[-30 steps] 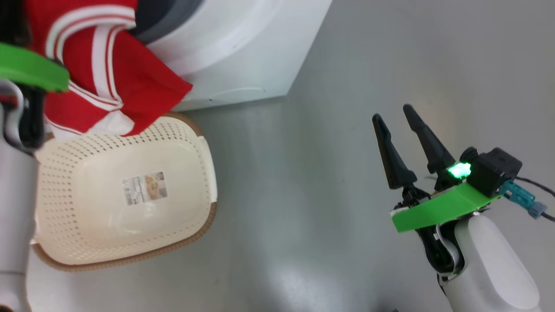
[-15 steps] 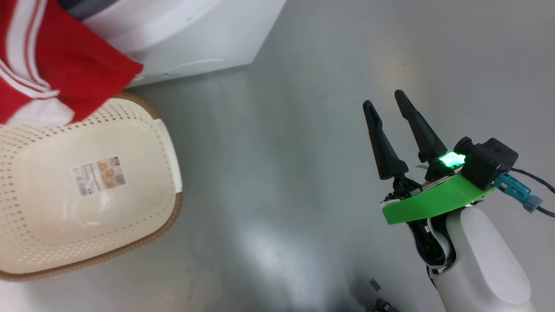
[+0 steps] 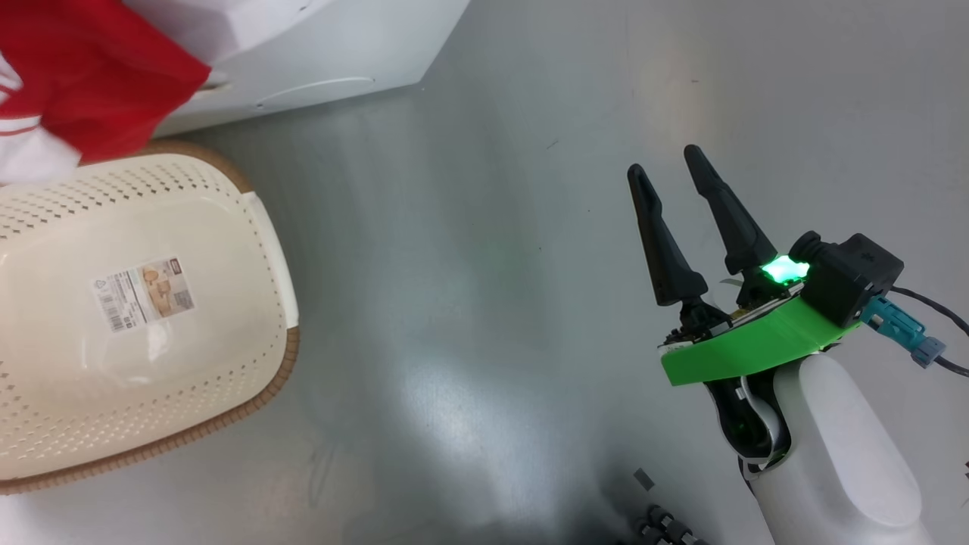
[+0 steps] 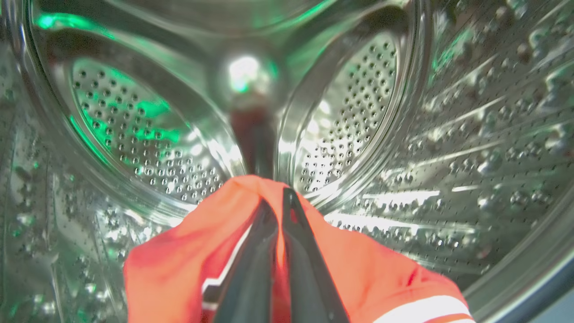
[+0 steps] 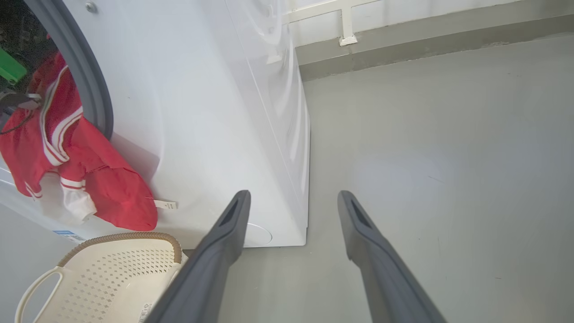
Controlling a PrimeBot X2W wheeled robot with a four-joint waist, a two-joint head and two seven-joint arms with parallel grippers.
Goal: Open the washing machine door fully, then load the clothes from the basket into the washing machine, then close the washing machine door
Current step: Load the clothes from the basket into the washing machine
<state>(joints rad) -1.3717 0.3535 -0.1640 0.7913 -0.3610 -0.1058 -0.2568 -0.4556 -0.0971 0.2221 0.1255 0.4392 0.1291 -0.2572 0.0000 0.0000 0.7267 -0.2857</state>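
Head view: my right gripper hangs over the grey glossy floor, its two long dark fingers spread wide and holding nothing. At left sits the cream-white perforated plastic basket with the brown woven-look rim, its bare bottom and paper label plainly in sight. Above it I see a bright red fabric garment with white trim draped down the front of the white boxy washing machine, its lower edge just over the basket's far rim.

Left wrist view: my left gripper is inside the perforated steel drum, jaws pinched together on a fold of the garment (the cloth bunches up around both fingers).

Right wrist view: the right gripper points at the floor past the machine's corner, jaws wide apart and touching nothing. The garment spills out of the opening over the grey rubber gasket and hangs down the washing machine front, long axis running from the opening toward the basket below.
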